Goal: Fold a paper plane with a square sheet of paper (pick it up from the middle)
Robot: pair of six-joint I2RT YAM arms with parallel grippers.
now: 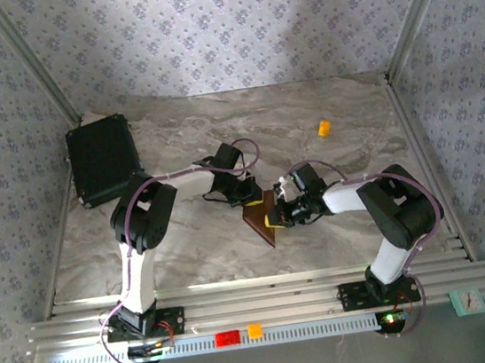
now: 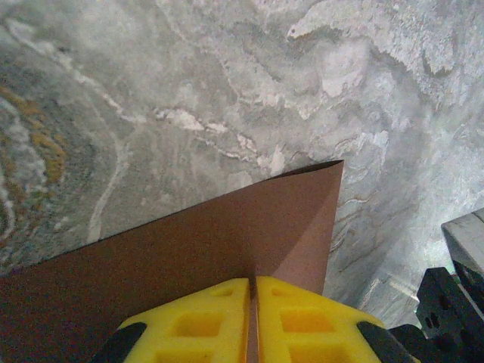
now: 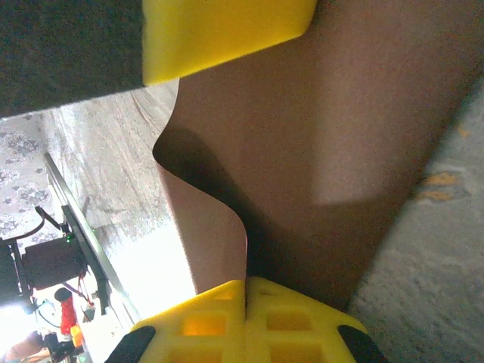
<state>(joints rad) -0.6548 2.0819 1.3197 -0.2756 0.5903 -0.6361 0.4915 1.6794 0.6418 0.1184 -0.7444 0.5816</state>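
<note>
The square sheet of paper [image 1: 259, 221] is dark brown and hangs folded and bent between both grippers, just above the middle of the marble table. My left gripper [image 1: 250, 201] is slightly open at the sheet's far edge. In the left wrist view its yellow fingers are slightly apart at the paper [image 2: 189, 249] at the left gripper [image 2: 253, 281]; one pale flap runs out to a corner on the right. My right gripper [image 1: 276, 219] is shut on the near right side. In the right wrist view the paper [image 3: 325, 136] curls in an S just above the right gripper [image 3: 246, 283].
A black case [image 1: 104, 159] lies at the table's far left corner. A small orange block [image 1: 324, 127] sits far right. A red block [image 1: 227, 336] and an orange one [image 1: 254, 330] rest on the front rail. The left gripper's yellow finger [image 3: 227, 30] shows above the sheet.
</note>
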